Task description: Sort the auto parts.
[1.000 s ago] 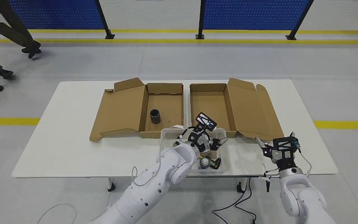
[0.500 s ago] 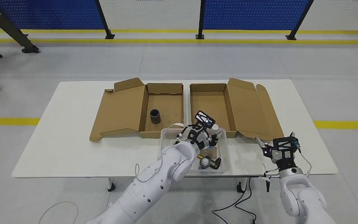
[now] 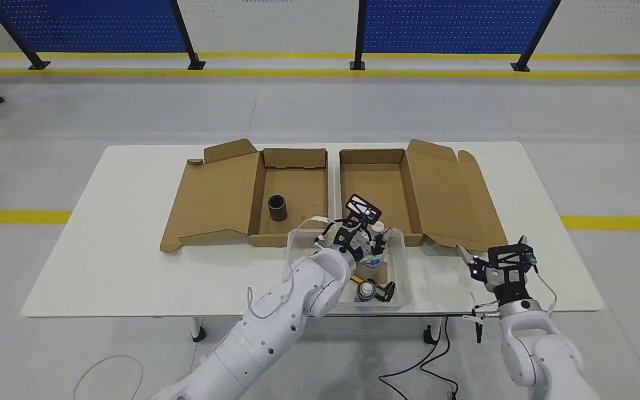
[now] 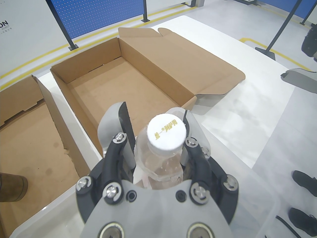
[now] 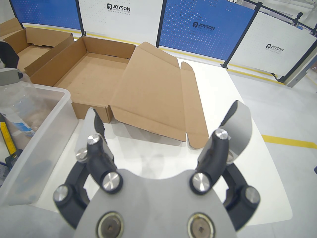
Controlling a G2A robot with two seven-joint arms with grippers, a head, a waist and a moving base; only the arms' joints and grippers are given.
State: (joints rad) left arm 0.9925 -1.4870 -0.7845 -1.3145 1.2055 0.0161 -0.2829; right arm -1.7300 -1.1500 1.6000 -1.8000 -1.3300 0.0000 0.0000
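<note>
Left gripper [image 4: 153, 113] clamped on a clear white-capped bottle [image 4: 159, 154] above the far rim of the clear bin [image 5: 44, 125]; the right box [image 4: 118, 92], flaps open, lies just beyond. Right gripper [image 5: 164, 118], jaws apart, hangs over the table [image 3: 120, 240] near its front edge. Left box [image 3: 300, 195] holds a dark cylinder [image 3: 277, 207]; the bin holds small parts [image 3: 368, 291], possibly metal fittings.

big white table [image 3: 100, 230] across mid-frame, blue perforated barrier panels [image 3: 100, 25] along the top edge, yellow floor stripes [image 3: 30, 216] at far left and right
</note>
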